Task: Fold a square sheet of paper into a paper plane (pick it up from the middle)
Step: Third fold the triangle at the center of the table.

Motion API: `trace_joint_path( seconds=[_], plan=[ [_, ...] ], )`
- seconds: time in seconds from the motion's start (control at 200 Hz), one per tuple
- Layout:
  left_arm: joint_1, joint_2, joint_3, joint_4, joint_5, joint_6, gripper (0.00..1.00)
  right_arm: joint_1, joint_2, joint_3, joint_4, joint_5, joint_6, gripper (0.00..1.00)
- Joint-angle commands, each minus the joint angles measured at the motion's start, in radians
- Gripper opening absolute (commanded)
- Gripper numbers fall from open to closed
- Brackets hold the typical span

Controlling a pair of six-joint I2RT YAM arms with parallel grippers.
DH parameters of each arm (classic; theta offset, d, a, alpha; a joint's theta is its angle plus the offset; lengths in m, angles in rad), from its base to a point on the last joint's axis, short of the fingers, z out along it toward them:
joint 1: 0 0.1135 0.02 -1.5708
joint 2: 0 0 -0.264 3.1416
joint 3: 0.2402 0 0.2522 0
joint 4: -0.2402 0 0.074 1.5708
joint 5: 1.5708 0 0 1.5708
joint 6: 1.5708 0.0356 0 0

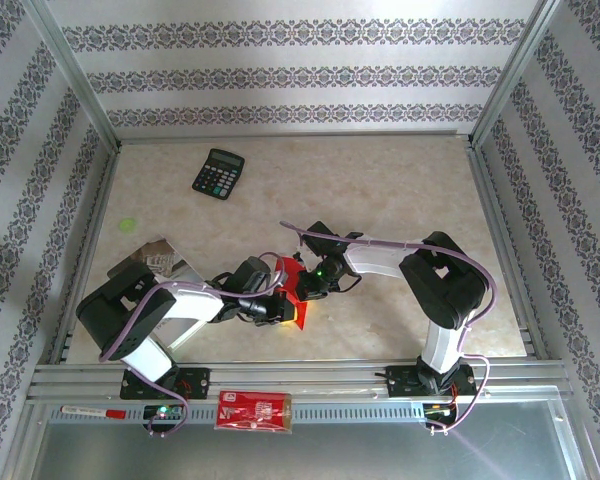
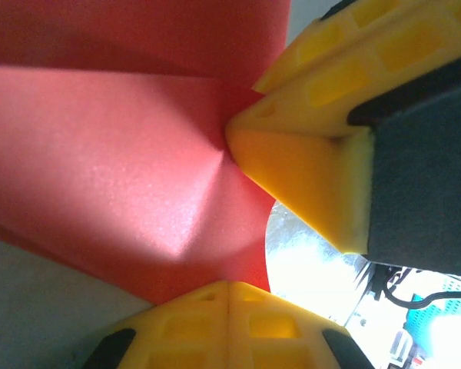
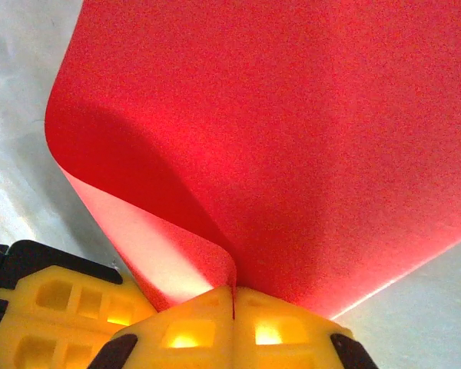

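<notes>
The left gripper (image 2: 229, 296) is closed, its 2 yellow fingers pressed together on the edge of the red sheet of paper (image 3: 292, 138). The right gripper (image 3: 233, 296) is closed as well, pinching the same sheet. In the left wrist view its yellow fingers bite into the paper just beside the left pair, and creases fan out from that pinch. In the right wrist view the sheet rises away from the fingers, and its left edge curls back over itself near the grip. From above, the 2 grippers meet nose to nose over the near middle of the counter (image 1: 400, 190), with the paper bunched between them. A white booklet (image 1: 162, 262) lies partly under the left arm. A black calculator (image 1: 218, 173) sits well apart at the far left. A red printed packet (image 1: 253, 410) rests on the near rail between the arm bases.
</notes>
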Motion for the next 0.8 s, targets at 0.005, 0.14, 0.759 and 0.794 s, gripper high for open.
trace_joint_path(
  seconds=[0.005,0.14,0.759,0.794],
  plan=[
    [-0.015,-0.015,0.007,0.008,0.007,-0.002,0.01,0.014,0.055,-0.016,-0.045,0.060,-0.020,0.00],
    [-0.023,-0.061,0.006,0.002,0.002,-0.002,0.03,0.014,0.054,-0.018,-0.046,0.062,-0.021,0.00],
    [-0.055,0.055,0.016,0.076,0.037,-0.010,0.05,0.019,0.052,-0.026,-0.040,0.064,-0.013,0.00],
    [-0.053,0.045,0.014,0.072,0.035,-0.007,0.05,0.019,0.051,-0.026,-0.040,0.064,-0.013,0.00]
  ],
)
